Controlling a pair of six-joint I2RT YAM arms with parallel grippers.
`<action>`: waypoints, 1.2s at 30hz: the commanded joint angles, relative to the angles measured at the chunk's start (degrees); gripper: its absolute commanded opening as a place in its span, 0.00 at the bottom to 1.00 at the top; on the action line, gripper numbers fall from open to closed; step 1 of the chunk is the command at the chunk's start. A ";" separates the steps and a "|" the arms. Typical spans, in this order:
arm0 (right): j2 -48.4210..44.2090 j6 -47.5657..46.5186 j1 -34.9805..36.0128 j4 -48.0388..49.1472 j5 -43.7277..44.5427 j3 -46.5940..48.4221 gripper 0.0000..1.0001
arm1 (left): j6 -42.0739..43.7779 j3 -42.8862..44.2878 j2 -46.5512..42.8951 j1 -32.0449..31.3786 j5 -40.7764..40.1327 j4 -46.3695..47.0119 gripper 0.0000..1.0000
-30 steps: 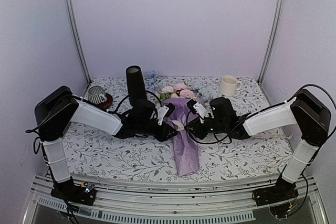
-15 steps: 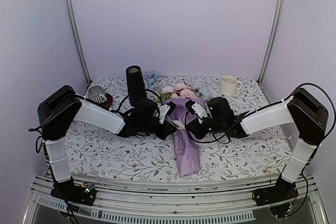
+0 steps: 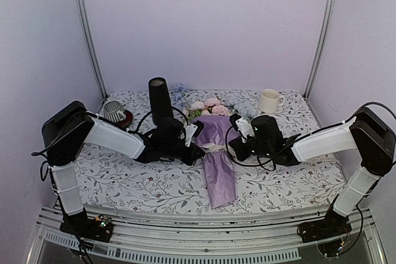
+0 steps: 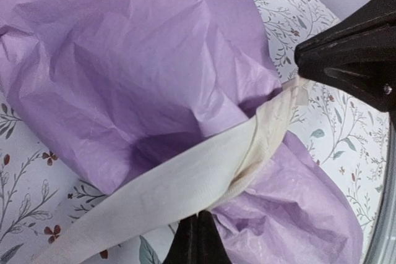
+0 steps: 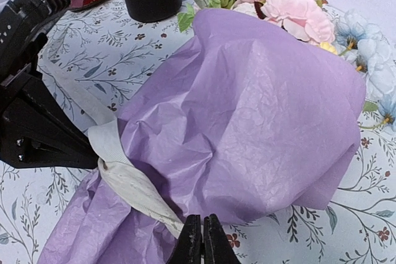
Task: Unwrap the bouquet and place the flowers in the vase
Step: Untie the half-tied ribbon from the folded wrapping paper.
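Compared with one second earlier, the right gripper [image 5: 202, 234] is sitting slightly farther to the right of the bouquet [image 3: 218, 153], and both sets of jaws are now standing closed instead of partly open. The left gripper [image 4: 198, 234] is holding nearly the same position at the bouquet's left side.

1. Right gripper: the fingers are pressing together on the cream ribbon [image 5: 127, 174], which is running from the bouquet's waist into the fingertips.
2. Left gripper: the fingers are pinching the lower edge of the same ribbon band where it is crossing the wrapping paper [image 4: 136, 60].

The bouquet is lying on the floral-print table [image 3: 291, 177] between the two grippers, narrow end toward the arm bases, with the ribbon tied round its waist. The flowers [image 3: 209, 106] are protruding from the wide far end. The vase [image 3: 159, 98] is standing upright just left of the flowers, behind the left arm. A white mug [image 3: 269, 100] is sitting at the far right, a striped cup [image 3: 113, 110] at the far left.
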 commanded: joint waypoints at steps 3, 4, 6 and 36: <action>0.89 2.84 -0.84 -1.32 6.36 1.33 0.05 | 0.24 -0.23 -1.56 0.96 -2.65 -3.28 0.00; 0.52 3.22 -0.88 -1.37 7.15 1.07 0.05 | 0.42 -0.20 -1.56 0.93 -2.84 -3.66 0.00; -0.70 3.60 -1.10 -1.03 8.64 0.22 0.06 | 0.71 -0.07 -1.56 0.94 -3.45 -4.39 0.00; -6.58 -8.35 1.04 1.60 -10.16 -5.03 0.26 | 3.19 -4.69 -5.78 0.69 6.57 3.53 0.31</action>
